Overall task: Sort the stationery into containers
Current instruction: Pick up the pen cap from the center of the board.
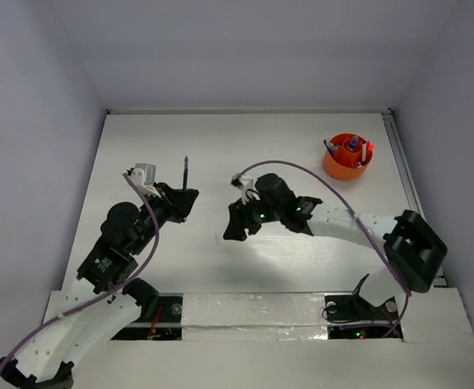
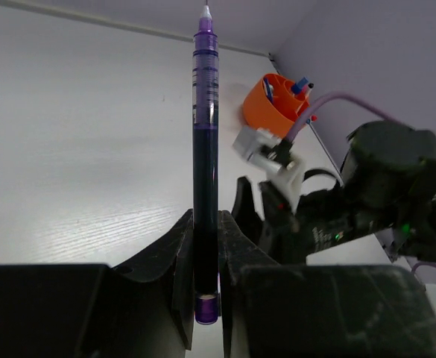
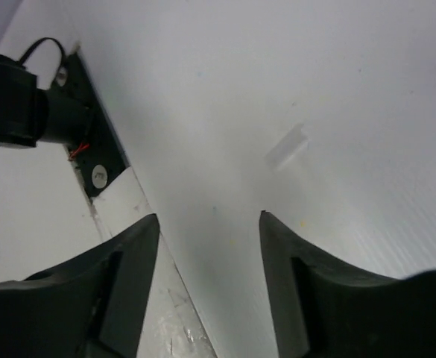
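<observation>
- The purple pen (image 2: 205, 171) is pinched low on its barrel by the left gripper (image 2: 205, 224). The gripper is closed tight on it, with the pen's flat end showing just below the fingers (image 2: 179, 253).
- The pen points straight out past the fingertips, with its fine pale tip away from the wrist. In the top view it sits well to the left of the orange cup (image 1: 335, 168) and slightly nearer the arm bases.
- Fine print and dark bands ring the clear upper barrel, but the print is too small to read.
- The orange cup stands on the bench (image 1: 301, 130) near its far right corner. It already holds stationery: blue pens (image 1: 331, 147) lean at its left rim and a pink marker (image 1: 369, 151) at its right rim. A small blue-topped item stands in the middle section.
- The right gripper (image 3: 209, 224) is between the pen and the cup, well short of the cup and lower in the top view. Its jaws stand apart with only bare bench between them, and they touch nothing.
- A purple cable (image 1: 318, 174) arches over the right arm, on the cup's near-left side.
</observation>
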